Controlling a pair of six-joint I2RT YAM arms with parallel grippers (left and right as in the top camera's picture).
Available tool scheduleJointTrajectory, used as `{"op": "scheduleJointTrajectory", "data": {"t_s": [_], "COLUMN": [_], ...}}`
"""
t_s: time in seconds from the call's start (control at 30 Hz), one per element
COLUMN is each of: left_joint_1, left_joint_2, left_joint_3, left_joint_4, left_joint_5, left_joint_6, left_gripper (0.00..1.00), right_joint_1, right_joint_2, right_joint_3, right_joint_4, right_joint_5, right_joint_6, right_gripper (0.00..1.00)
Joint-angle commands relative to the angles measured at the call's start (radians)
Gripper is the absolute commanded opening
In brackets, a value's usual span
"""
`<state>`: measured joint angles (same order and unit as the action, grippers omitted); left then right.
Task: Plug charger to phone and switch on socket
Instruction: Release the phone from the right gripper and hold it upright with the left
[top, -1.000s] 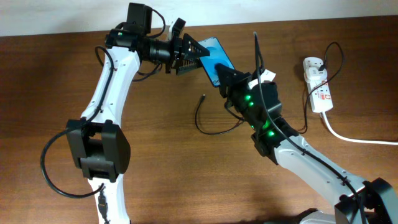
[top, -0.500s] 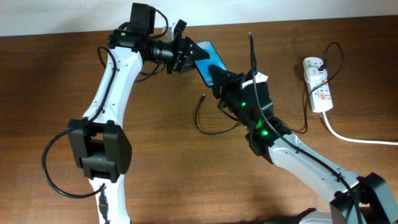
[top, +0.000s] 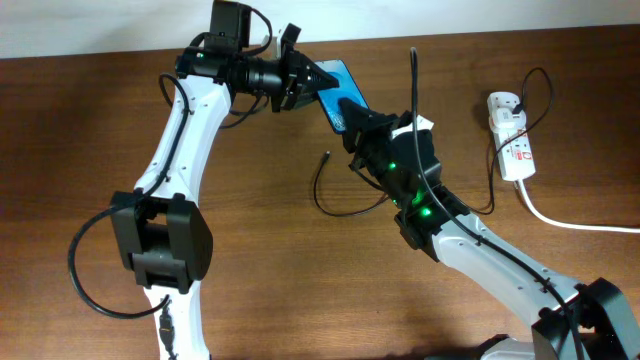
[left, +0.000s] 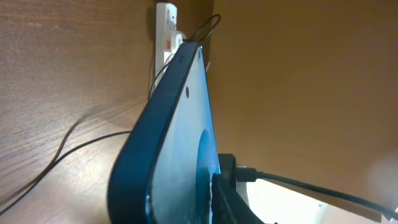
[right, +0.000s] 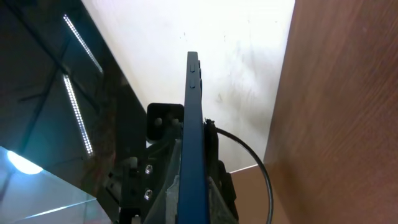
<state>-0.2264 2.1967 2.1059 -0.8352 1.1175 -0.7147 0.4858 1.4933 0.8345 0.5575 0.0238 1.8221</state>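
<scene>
We're holding the phone (top: 338, 82) up off the desk (top: 250, 250), well apart from the socket (top: 510, 135). The right pincer (top: 346, 112) is pinching one end. The left pincer (top: 306, 82) is sitting at the other, can't tell if it's gripping. We're guessing it's a handover, freeing an arm for the charger (top: 328, 156) lying loose.

one blue phone (top: 336, 82), one charger (top: 317, 190), one socket (top: 511, 140)

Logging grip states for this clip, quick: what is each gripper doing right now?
Left gripper: at one end of the slim blue-screened phone; closed or not cannot be told.
Right gripper: closed, holding that phone's other end.
</scene>
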Motion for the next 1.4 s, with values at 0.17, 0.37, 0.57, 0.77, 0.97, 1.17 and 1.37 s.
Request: {"op": "scheduleJointTrajectory", "data": {"t_s": [0.17,0.37,0.57,0.77,0.97,1.17,1.37], "left_joint_1": [0.0,0.0,0.0,0.007,0.034,0.074,0.131], "left_joint_2": [-0.005,-0.005,-0.005,-0.005,-0.005,-0.005,-0.005], "left_joint_3": [0.019,0.019,0.019,0.019,0.019,0.019,0.019], "left_joint_4": [0.02,0.039,0.039,0.042,0.042,0.022,-0.084], "left_joint_5": [0.022,0.023,0.022,0.013,0.011,0.011,0.01], "left_joint_6": [-0.065,-0.093,-0.093,-0.092,-0.052,0.036,0.183], "left_gripper": [0.0,0.0,0.0,0.0,0.0,0.0,0.0], "right_joint_1": [0.012,0.012,0.011,0.01,-0.01,-0.068,-0.14], "right_joint_2": [0.0,0.0,0.0,0.0,0.0,0.0,0.0], "right_joint_3": [0.019,0.019,0.019,0.019,0.019,0.019,0.019], "right_joint_4": [0.0,0.0,0.0,-0.001,-0.004,-0.104,-0.207], "right_joint_5": [-0.031,-0.031,-0.031,-0.03,-0.044,-0.103,-0.327], "right_joint_6": [0.039,0.039,0.038,-0.012,-0.168,-0.269,-0.542], "right_gripper": [0.04,0.04,0.21,0.4,0.69,0.99,0.99]}}
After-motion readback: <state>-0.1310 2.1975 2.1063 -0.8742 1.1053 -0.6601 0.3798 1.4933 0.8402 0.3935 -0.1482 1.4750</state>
